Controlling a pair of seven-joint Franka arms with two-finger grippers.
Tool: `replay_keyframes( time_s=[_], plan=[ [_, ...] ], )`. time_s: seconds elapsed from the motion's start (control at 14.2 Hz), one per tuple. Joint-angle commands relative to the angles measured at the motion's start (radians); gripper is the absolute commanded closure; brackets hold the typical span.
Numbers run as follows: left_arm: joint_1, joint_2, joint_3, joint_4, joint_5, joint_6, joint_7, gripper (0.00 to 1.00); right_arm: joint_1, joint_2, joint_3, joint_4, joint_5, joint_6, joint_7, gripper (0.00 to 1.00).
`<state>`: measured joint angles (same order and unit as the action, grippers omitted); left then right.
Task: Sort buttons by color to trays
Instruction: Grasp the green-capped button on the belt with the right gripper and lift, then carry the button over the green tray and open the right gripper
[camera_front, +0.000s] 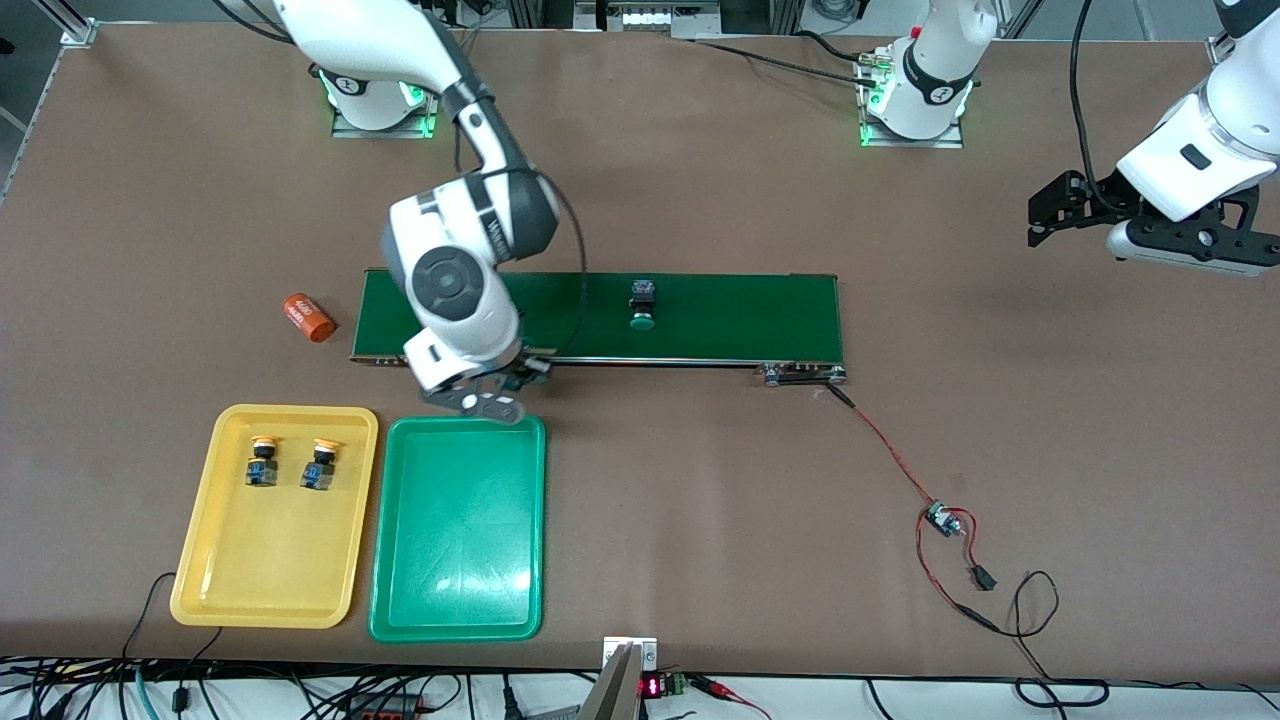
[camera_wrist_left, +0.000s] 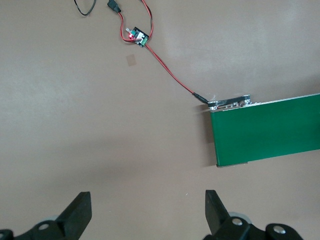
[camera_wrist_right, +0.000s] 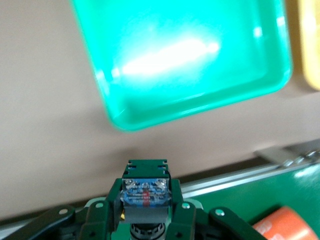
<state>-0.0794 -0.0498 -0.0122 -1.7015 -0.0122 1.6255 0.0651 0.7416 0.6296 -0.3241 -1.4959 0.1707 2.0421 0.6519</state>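
My right gripper (camera_front: 497, 386) (camera_wrist_right: 145, 194) hangs over the conveyor's edge beside the green tray (camera_front: 460, 590) (camera_wrist_right: 200, 75), shut on a button (camera_wrist_right: 145, 187). Only that button's blue-and-black body shows; its cap is hidden. A green-capped button (camera_front: 642, 306) lies on the belt. Two yellow-capped buttons (camera_front: 262, 461) (camera_front: 320, 463) stand in the yellow tray (camera_front: 240, 580) (camera_wrist_right: 311, 50), which lies next to the green one. My left gripper (camera_front: 1045, 215) (camera_wrist_left: 148, 200) waits open over bare table at the left arm's end, nothing between its fingers.
The long dark-green conveyor belt (camera_front: 740, 320) (camera_wrist_left: 265, 132) crosses the middle of the table. An orange cylinder (camera_front: 308, 317) (camera_wrist_right: 285, 225) lies off the belt's end toward the right arm. A small circuit board with red wires (camera_front: 940, 518) (camera_wrist_left: 137, 36) lies toward the left arm's end.
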Motion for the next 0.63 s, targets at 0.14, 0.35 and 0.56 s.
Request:
replay_keyframes(
  time_s=[0.14, 0.35, 0.56],
  plan=[
    [-0.008, 0.018, 0.008, 0.026, -0.011, 0.0, 0.021, 0.0, -0.073, 0.053, 0.003, 0.017, -0.008, 0.105, -0.09, 1.0],
    [-0.005, 0.011, 0.008, 0.019, -0.009, 0.013, 0.022, 0.0, -0.082, 0.122, 0.003, 0.08, -0.011, 0.122, -0.113, 1.0],
    [-0.003, 0.011, 0.008, 0.019, -0.011, 0.016, 0.033, 0.0, -0.134, 0.162, 0.005, 0.117, -0.003, 0.125, -0.208, 1.0]
  ],
)
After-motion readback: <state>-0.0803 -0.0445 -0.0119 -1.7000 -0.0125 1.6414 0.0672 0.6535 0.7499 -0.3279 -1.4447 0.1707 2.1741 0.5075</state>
